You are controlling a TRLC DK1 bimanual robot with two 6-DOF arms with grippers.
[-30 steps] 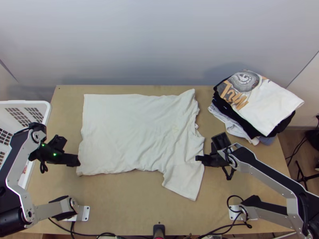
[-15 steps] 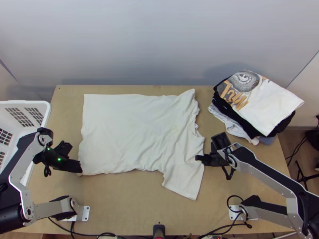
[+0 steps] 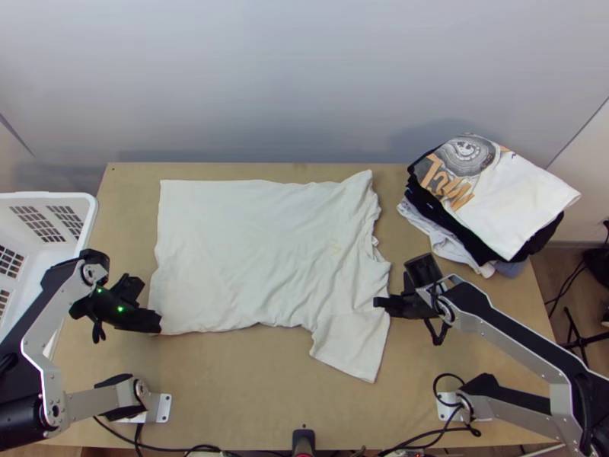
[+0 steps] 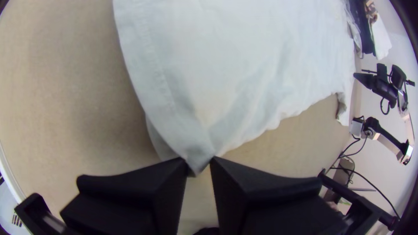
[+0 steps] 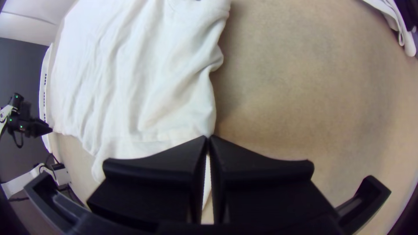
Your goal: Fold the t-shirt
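The cream t-shirt (image 3: 251, 251) lies spread sideways, hem at the left, neck at the right, a near sleeve pointing toward the front edge. My left gripper (image 3: 158, 323) is at the near hem corner; in the left wrist view, the left gripper (image 4: 199, 160) has a small gap between its fingertips, and the corner of the t-shirt (image 4: 209, 87) lies in that gap. At the near sleeve's shoulder side stands my right gripper (image 3: 377, 302). Seen from its wrist, the right gripper (image 5: 207, 137) is shut on the edge of the t-shirt (image 5: 130, 87).
A pile of folded clothes (image 3: 518, 198) sits at the table's back right. At the left edge stands a white basket (image 3: 90, 209). Bare wood of the table (image 3: 243, 381) shows in front of the t-shirt, and cables run along the near edge.
My left gripper has shifted slightly to the right and toward the near edge, now over the hem corner. The right gripper and the t-shirt look unmoved.
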